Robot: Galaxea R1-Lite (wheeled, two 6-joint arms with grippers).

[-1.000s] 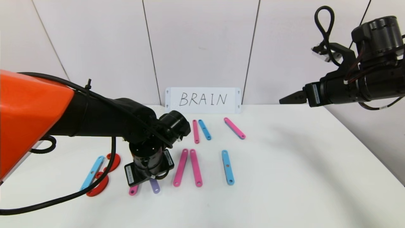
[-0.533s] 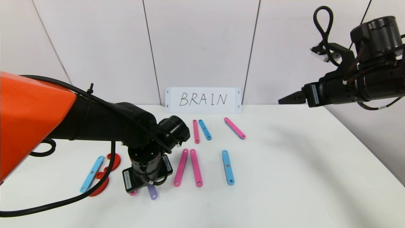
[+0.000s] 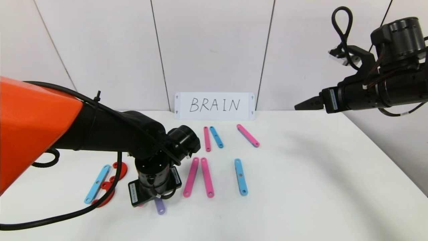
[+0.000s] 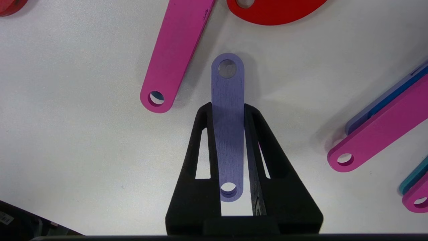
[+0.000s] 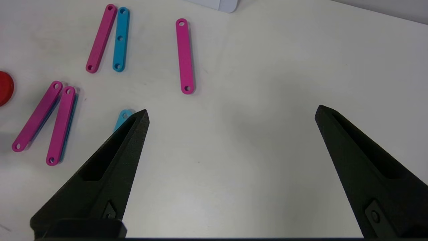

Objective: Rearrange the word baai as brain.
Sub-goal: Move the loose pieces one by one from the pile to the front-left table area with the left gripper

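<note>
The word lies as flat plastic pieces on the white table. At the left is a blue strip with two red curves. In the middle are two pink strips and, to their right, a blue strip. My left gripper points down at the table and is shut on a purple strip, whose end sticks out below the wrist. A pink strip lies just beside it. My right gripper hangs open high at the right, holding nothing.
A white card reading BRAIN stands at the back against the wall. In front of it lie a pink strip, a blue strip and a slanted pink strip. The table's right half is bare.
My left gripper has slid toward the table's front edge with the purple strip in it, and its wrist now covers most of the pink strip beside it. The right arm barely moved.
</note>
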